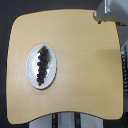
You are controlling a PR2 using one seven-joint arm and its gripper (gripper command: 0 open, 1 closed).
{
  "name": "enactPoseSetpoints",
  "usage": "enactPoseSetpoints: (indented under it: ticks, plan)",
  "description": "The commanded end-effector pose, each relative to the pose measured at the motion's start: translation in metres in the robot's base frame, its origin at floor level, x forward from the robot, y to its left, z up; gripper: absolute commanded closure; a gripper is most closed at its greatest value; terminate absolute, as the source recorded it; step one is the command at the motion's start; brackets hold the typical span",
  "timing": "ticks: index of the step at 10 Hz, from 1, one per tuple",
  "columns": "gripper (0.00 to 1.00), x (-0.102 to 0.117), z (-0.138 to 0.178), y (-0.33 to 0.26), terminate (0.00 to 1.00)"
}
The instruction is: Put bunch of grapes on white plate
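Observation:
An oval white plate (31, 73) lies on the wooden table toward the exterior view's left. The bunch of grapes (43, 64), a dark elongated cluster with a bit of green at its upper end, rests on the plate, running along its length. A grey part of the robot's arm (111, 10) shows at the top right corner, over the table's far right corner and well apart from the plate. Its fingers do not show, so whether the gripper is open or shut is out of view.
The light wooden table (80, 60) has rounded corners and fills most of the view. Dark floor surrounds it. A white base with dark stripes (65, 121) sits under the bottom edge. A dark strip with light marks (124, 60) runs along the right edge.

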Motion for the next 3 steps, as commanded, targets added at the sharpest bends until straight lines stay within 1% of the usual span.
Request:
enactPoseSetpoints:
  ticks: [1,2,3]
  plan:
    - [0.00,-0.021,-0.002,-0.063,0.00]
    - [0.00,-0.029,-0.008,-0.066,0.00]
    - [0.00,-0.037,-0.015,-0.069,1.00]
